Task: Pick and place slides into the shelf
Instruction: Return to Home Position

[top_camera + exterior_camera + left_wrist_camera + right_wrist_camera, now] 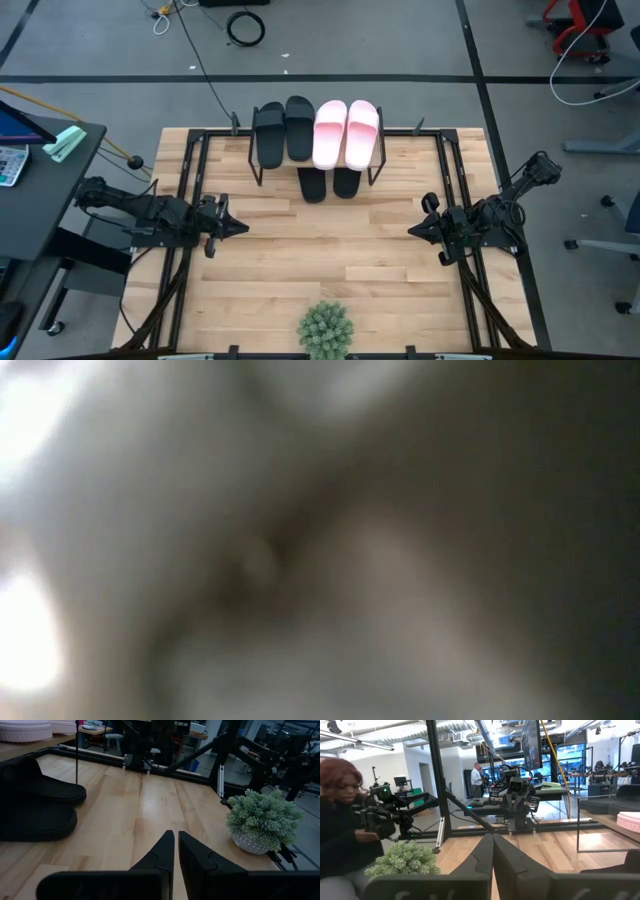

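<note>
Pressed together, empty: left gripper [235, 228] at the left of the table [330, 265], right gripper [417, 231] at its right. Far off, black slides [268, 135] and pink slides [330, 133] atop the shelf [381, 165], two more black ones under it. Likely light, bendy; best grabbed by the strap.

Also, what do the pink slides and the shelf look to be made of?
Pink slides: probably moulded foam or rubber, matte, smooth one-piece look, fading pink to white. Shelf: light wooden plank top; thin black legs, likely metal wire.
</note>
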Tool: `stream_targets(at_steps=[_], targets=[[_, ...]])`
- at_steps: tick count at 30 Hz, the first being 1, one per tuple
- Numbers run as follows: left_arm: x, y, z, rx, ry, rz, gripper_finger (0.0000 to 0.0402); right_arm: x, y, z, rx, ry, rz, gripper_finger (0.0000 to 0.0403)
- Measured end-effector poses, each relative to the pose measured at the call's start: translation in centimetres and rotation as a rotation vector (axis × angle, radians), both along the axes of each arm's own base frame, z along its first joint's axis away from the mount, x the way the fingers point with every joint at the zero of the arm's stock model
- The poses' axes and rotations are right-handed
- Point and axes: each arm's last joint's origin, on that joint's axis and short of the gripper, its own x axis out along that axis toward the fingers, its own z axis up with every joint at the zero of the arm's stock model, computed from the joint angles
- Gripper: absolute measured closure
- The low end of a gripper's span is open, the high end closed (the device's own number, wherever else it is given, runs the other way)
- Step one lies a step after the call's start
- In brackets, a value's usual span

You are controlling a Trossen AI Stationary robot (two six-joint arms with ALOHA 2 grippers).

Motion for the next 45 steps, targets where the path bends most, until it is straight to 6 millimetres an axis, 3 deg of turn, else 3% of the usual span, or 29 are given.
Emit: stream_targets(at_steps=[45], targets=[[0.00,0.00,0.03,0.000,-0.001,0.000,0.0372,0.00,0.00,0.00,-0.002,0.000,0.000,0.0389]])
